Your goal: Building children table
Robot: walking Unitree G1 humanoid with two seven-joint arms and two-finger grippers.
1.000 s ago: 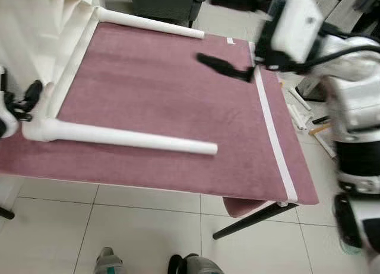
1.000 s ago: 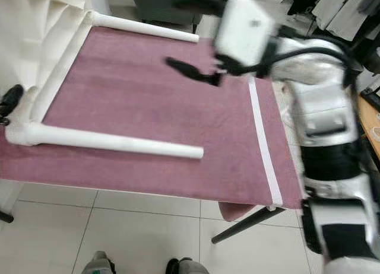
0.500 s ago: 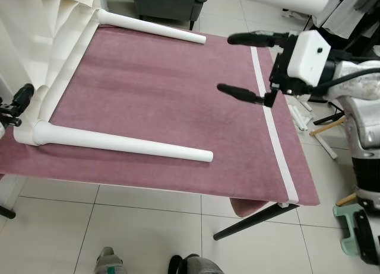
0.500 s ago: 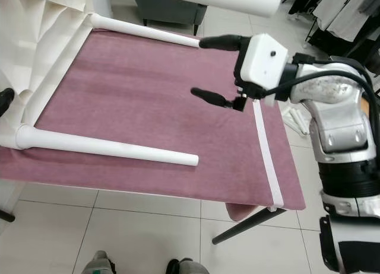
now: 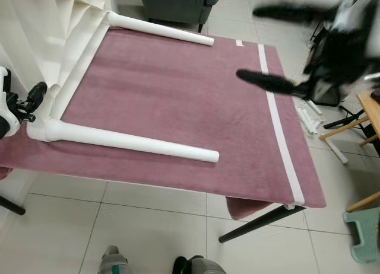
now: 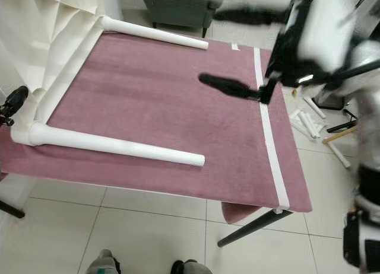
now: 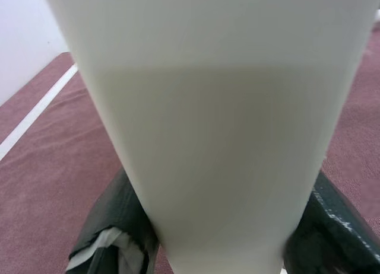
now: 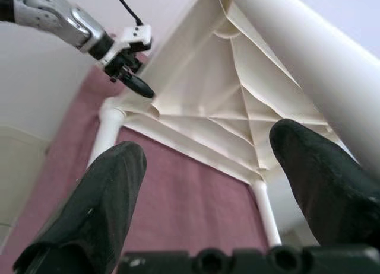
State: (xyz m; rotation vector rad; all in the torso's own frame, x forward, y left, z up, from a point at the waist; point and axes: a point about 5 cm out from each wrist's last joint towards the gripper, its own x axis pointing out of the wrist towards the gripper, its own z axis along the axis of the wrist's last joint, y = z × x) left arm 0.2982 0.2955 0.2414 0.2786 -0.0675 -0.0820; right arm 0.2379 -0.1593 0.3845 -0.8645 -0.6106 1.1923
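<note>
Two white legs (image 5: 132, 143) already stand out from the children's tabletop (image 5: 35, 37) standing on edge on the maroon-covered table (image 5: 178, 96), left end effector (image 5: 27, 102) clamping the nearer leg's base, right end effector (image 6: 237, 51) spread empty above it, a third leg also standing out higher up.

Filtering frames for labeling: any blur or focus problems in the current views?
Left eye view: right gripper smeared by motion, mat and legs sharp. Right eye view: the arm is blurred less, fingers readable. Left wrist view: white leg soft, too close to focus. Right wrist view: fingers soft, table underside sharper.
</note>
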